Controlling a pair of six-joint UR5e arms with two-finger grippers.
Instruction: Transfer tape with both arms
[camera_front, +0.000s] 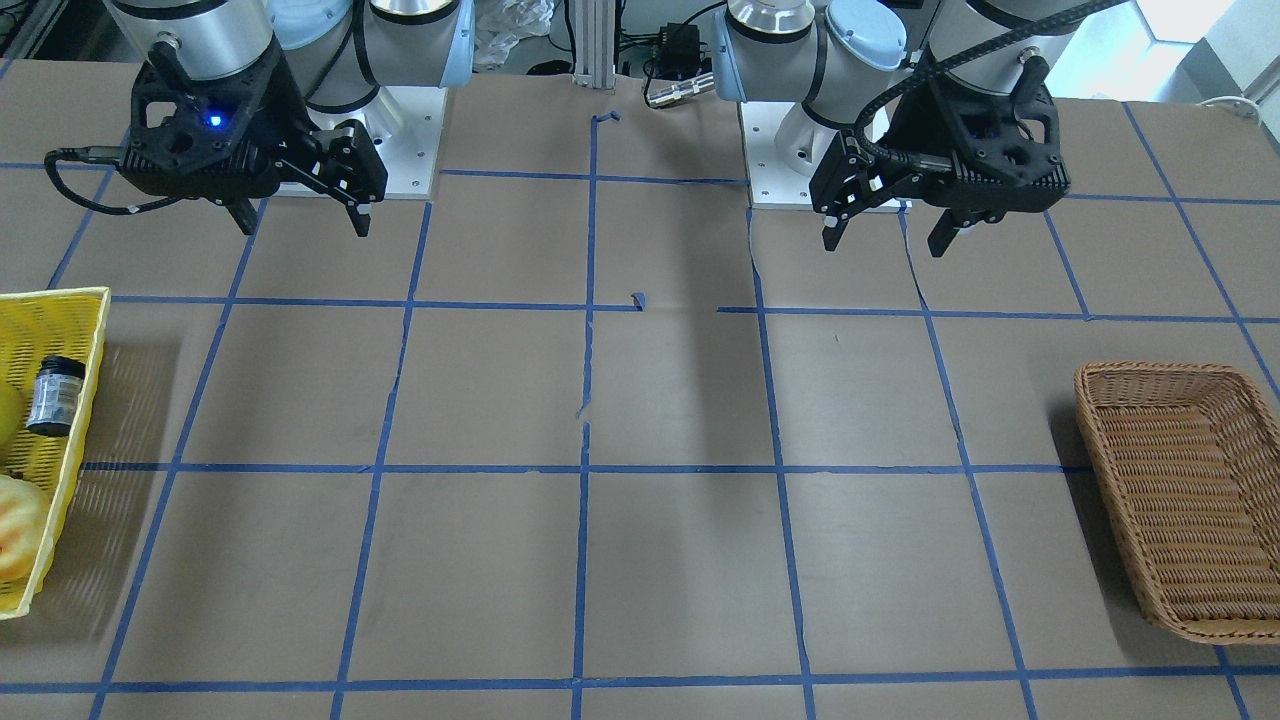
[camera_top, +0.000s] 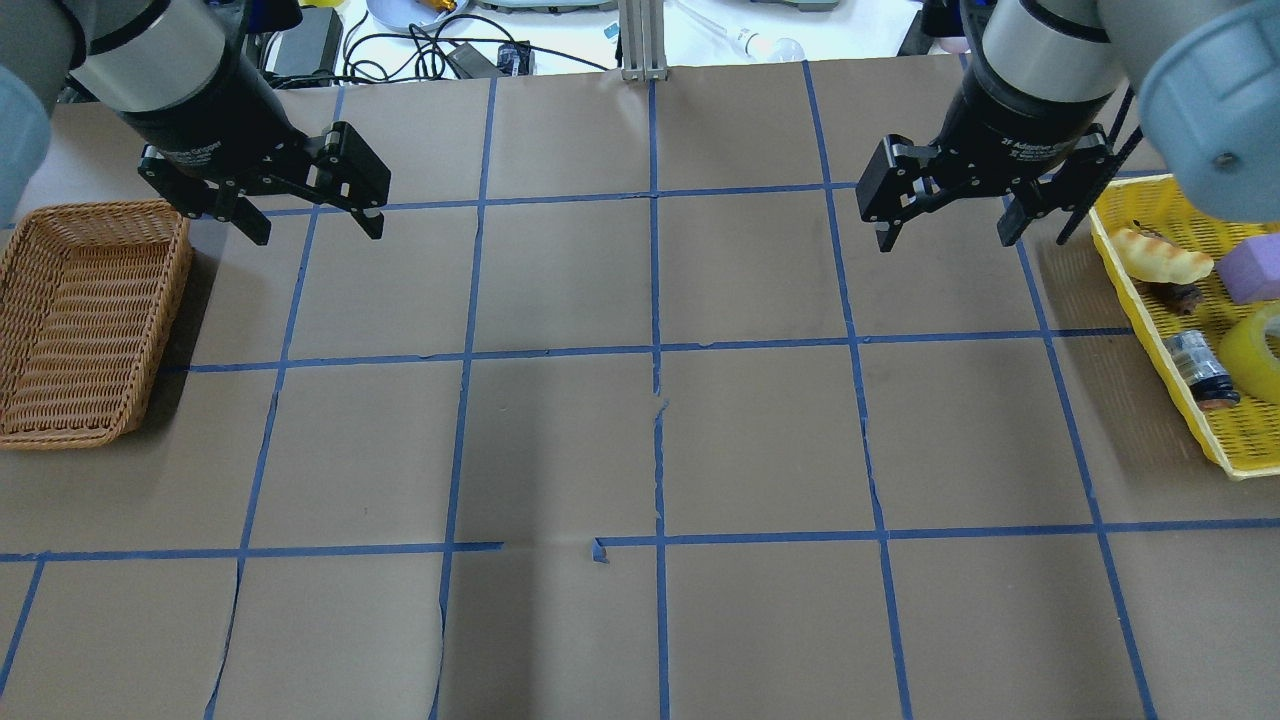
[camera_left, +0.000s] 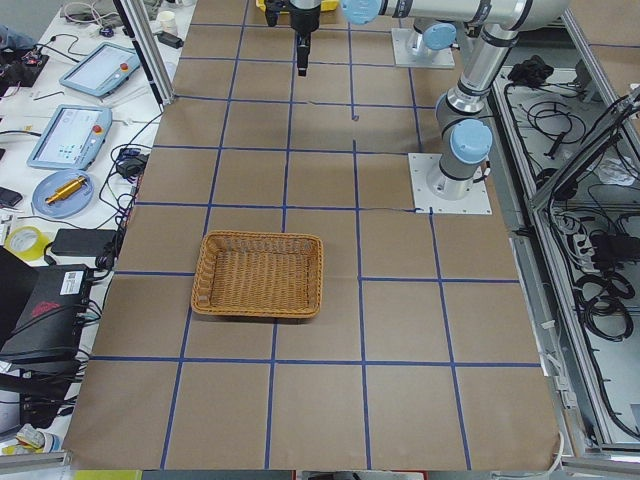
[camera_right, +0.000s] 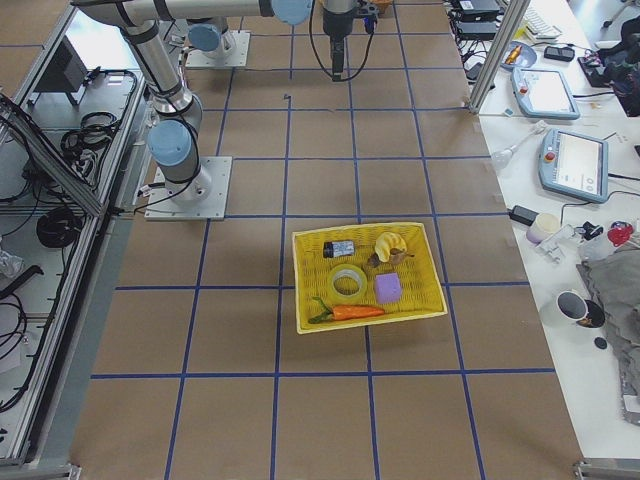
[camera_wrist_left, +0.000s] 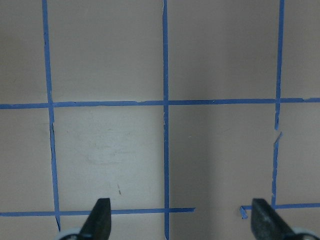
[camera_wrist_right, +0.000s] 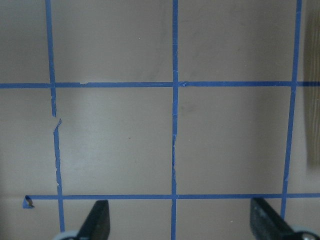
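Note:
The tape (camera_top: 1262, 352), a glossy yellow roll, lies in the yellow basket (camera_top: 1140, 300) at the table's right end. It also shows in the exterior right view (camera_right: 348, 283), and only its edge shows in the front-facing view (camera_front: 6, 415). My right gripper (camera_top: 945, 238) is open and empty, hovering above the table to the left of that basket, apart from it. My left gripper (camera_top: 318, 232) is open and empty, hovering beside the wicker basket (camera_top: 85, 320). Both wrist views show only open fingertips (camera_wrist_left: 102, 217) (camera_wrist_right: 100, 217) over bare brown paper with blue grid lines.
The yellow basket (camera_right: 350, 230) also holds a small dark bottle (camera_top: 1198, 368), a banana-like item (camera_top: 1160, 255), a purple block (camera_top: 1255, 272) and a carrot (camera_right: 350, 312). The wicker basket (camera_left: 258, 275) holds nothing. Cables and devices lie past the table's far edge.

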